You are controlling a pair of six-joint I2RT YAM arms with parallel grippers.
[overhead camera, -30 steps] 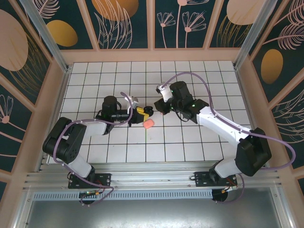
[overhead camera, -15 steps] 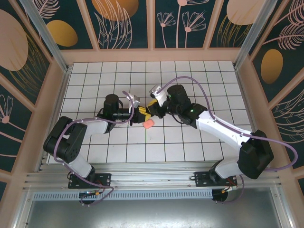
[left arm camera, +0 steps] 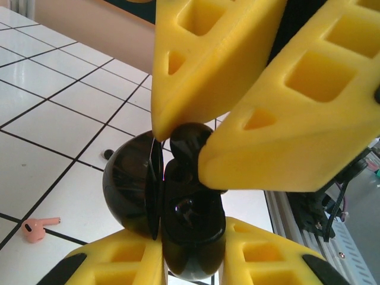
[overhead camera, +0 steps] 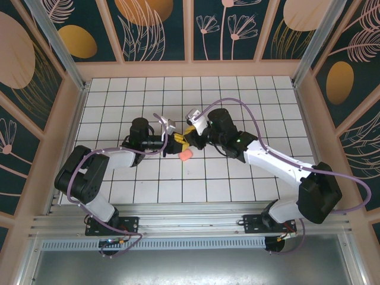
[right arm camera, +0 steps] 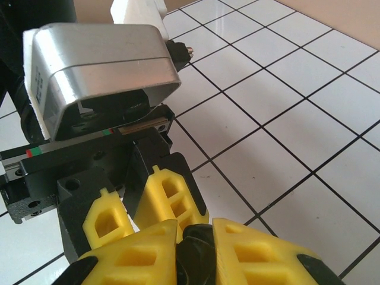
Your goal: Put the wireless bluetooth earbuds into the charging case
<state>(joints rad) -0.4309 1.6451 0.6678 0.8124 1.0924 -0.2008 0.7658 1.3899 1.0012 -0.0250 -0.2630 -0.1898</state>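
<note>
A glossy black round object [left arm camera: 190, 219], split into two halves, hangs above the tiles between both grippers. My left gripper [left arm camera: 191, 252] is shut on its lower part. From above, the right gripper's yellow fingers [left arm camera: 208, 65] pinch its top. In the right wrist view my right gripper [right arm camera: 196, 243] is shut on the black object [right arm camera: 199, 261], facing the left gripper's fingers [right arm camera: 169, 190]. From the top, the left gripper [overhead camera: 174, 141] and the right gripper [overhead camera: 187, 138] meet tip to tip. The salmon-pink charging case [overhead camera: 184, 155] lies on the table just in front of them. One pink earbud [left arm camera: 38, 227] lies on a tile.
The white grid table [overhead camera: 237, 95] is walled by peach panels, with metal posts [overhead camera: 59, 41] at the back corners. An aluminium rail [overhead camera: 190, 224] runs along the near edge. A small black speck [left arm camera: 107, 154] sits on a tile beyond the held object.
The right gripper has swung left and closed in on the left gripper's tips. The left arm and the pink case have stayed put.
</note>
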